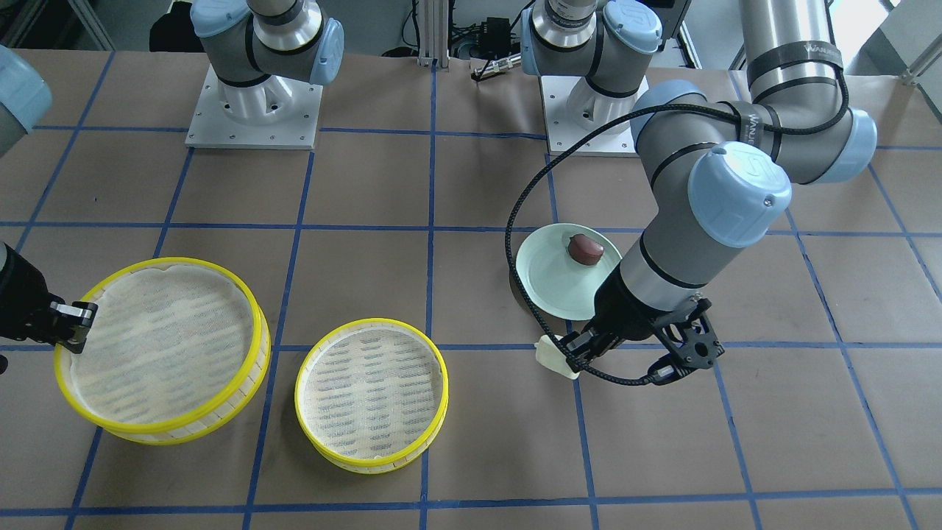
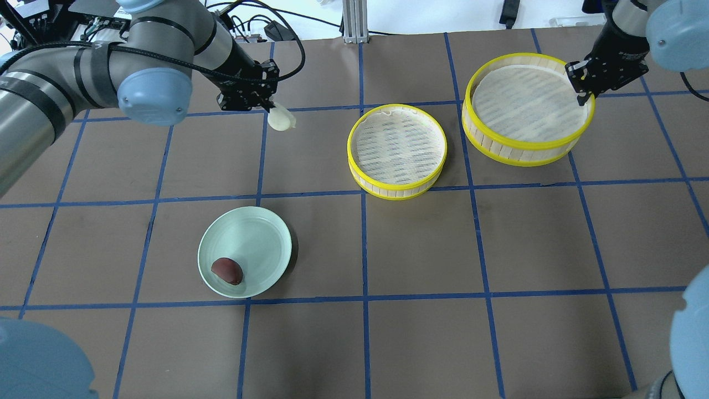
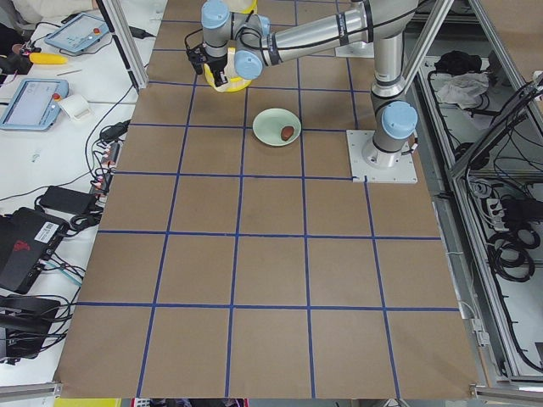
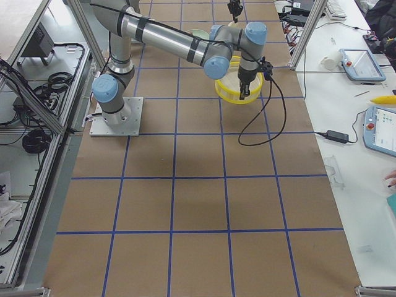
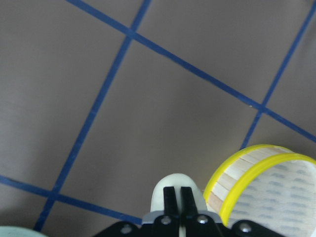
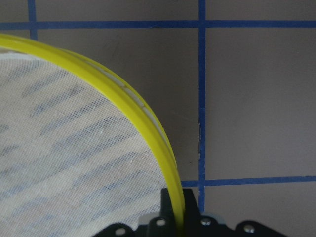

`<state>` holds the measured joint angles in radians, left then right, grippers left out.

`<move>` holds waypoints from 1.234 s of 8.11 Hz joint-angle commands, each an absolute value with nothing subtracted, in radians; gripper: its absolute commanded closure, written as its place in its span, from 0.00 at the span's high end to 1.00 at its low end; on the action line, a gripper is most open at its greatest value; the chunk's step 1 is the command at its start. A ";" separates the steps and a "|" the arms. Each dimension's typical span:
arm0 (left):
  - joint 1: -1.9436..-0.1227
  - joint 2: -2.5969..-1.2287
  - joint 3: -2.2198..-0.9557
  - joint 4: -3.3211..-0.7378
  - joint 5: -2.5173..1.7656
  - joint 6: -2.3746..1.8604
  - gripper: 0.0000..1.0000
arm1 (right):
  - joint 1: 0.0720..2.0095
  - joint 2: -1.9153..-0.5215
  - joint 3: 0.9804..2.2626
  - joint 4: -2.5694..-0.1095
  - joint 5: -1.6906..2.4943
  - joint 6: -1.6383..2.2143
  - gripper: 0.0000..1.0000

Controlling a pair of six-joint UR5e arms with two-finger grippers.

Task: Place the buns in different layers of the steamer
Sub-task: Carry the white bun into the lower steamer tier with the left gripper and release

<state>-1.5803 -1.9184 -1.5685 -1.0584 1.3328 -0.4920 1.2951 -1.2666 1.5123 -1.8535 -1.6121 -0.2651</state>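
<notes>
The table [image 1: 368,169] is covered in brown paper, and blue tape lines cut it into big squares. From the front, the left gripper [image 1: 572,358] is shut tight on a small cream-white oval bun [image 1: 553,358], just past the edge of a round pale green plate [image 1: 548,287]. A glossy dark reddish-brown oval bun [image 1: 585,249] lies on that plate. Far over, the right gripper [image 1: 73,327] pinches the rim of a round yellow-rimmed steamer tray with a whitish mesh bottom [image 1: 162,346], which looks a bit tipped. A second yellow-rimmed tray [image 1: 372,390] sits flat beside it, not touching. Both trays have nothing in them. From overhead, the white bun has only brown paper under it, no tray. The left wrist camera shows the two fingers [image 5: 169,197] close together, the white bun bulging out around them and a yellow tray off to one side. The right wrist camera shows one finger inside the yellow rim and one outside, clamped on it. From the two table ends the grippers are too small to read. The buns look soft and light, so a hard squeeze would likely squash them; a gentle hold across the middle seems best. The shiny dark bun may be slippery. The trays look light and stiff, and the thin rim is a good place to pinch, though a one-sided hold lets a tray tip.
</notes>
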 commanded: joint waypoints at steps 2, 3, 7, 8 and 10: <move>-1.715 -2.035 -1.552 -0.772 1.204 -0.570 0.00 | 1.286 -1.267 1.516 -1.851 -1.614 -0.273 0.00; -1.739 -2.061 -1.552 -0.738 1.171 -0.607 0.00 | 1.284 -1.267 1.516 -1.850 -1.614 -0.275 0.00; -1.793 -2.154 -1.546 -0.658 1.161 -0.760 0.00 | 1.284 -1.270 1.516 -1.848 -1.612 -0.273 0.00; -1.798 -2.167 -1.548 -0.654 1.155 -0.768 0.05 | 1.284 -1.270 1.517 -1.848 -1.612 -0.273 0.00; -1.809 -2.174 -1.548 -0.652 1.154 -0.799 0.53 | 1.284 -1.269 1.517 -1.845 -1.612 -0.272 0.00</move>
